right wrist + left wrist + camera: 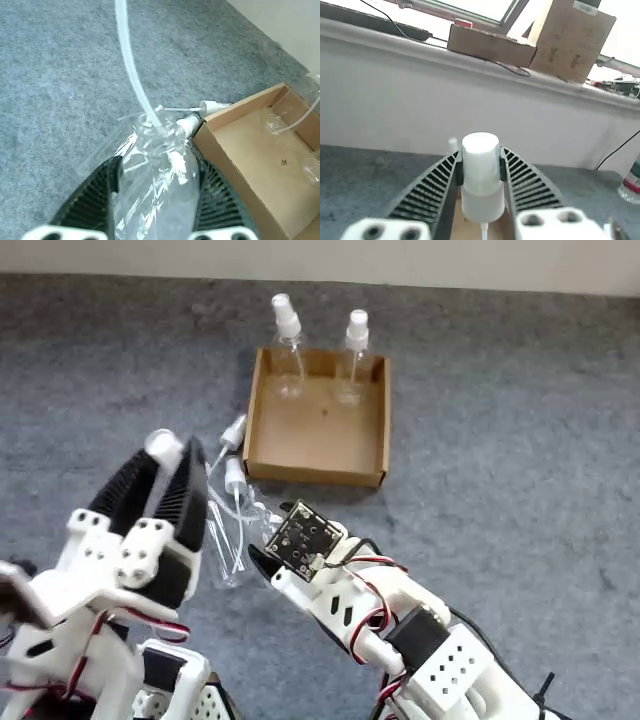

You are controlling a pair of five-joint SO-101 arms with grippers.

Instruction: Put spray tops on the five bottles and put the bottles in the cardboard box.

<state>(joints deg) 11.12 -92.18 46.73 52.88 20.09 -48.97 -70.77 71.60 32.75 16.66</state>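
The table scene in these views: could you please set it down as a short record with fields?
Left gripper: shut on a spray top
Right gripper: shut on a clear bottle
Tube: runs down to the held bottle's mouth
Cardboard box: holds two capped bottles, upright at its far wall
Loose spray tops: two on the table beside the box

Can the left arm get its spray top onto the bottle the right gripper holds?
Probably yes: the tube of its spray top enters the open neck of the bottle, with nothing between them.
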